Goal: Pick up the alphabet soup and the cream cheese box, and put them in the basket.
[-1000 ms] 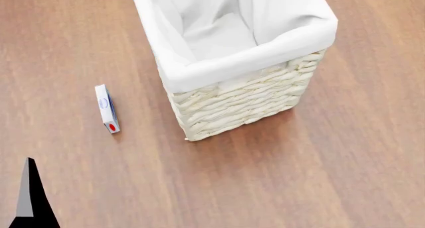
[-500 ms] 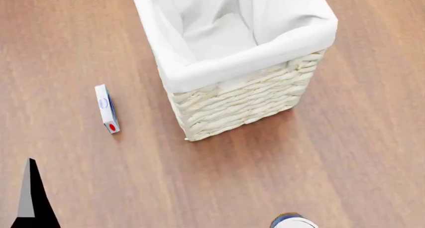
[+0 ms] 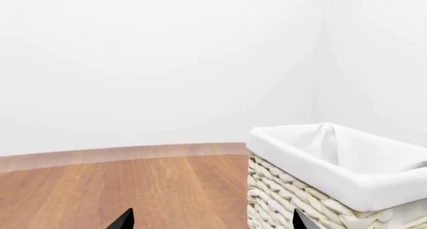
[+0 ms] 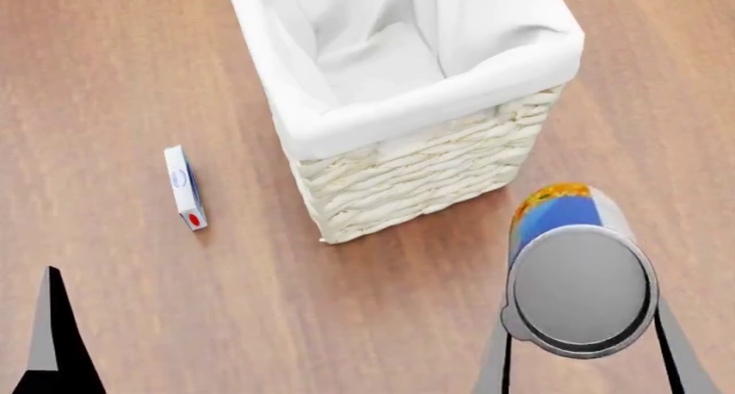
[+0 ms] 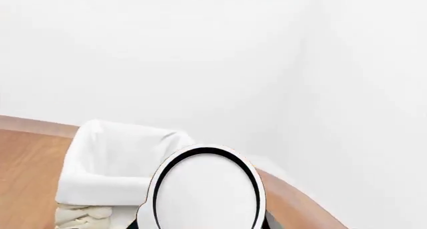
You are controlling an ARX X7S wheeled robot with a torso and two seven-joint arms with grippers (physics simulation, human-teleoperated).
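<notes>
A brown wooden desk (image 4: 138, 67) is carrying the basket (image 4: 419, 175), with the cream cheese box (image 4: 184, 187) lying apart to its left. The right gripper (image 4: 580, 342) is pinching the alphabet soup (image 4: 577, 278), raised in front of the basket. The left gripper (image 3: 210, 221) is sitting spread, holding nothing.

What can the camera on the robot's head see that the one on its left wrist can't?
Only the head view shows the cream cheese box lying on the wooden desk and the alphabet soup held up between the right gripper fingers. Only the left wrist view shows the white walls behind and both left gripper fingertips, apart and empty. Both show the basket with its white liner.
</notes>
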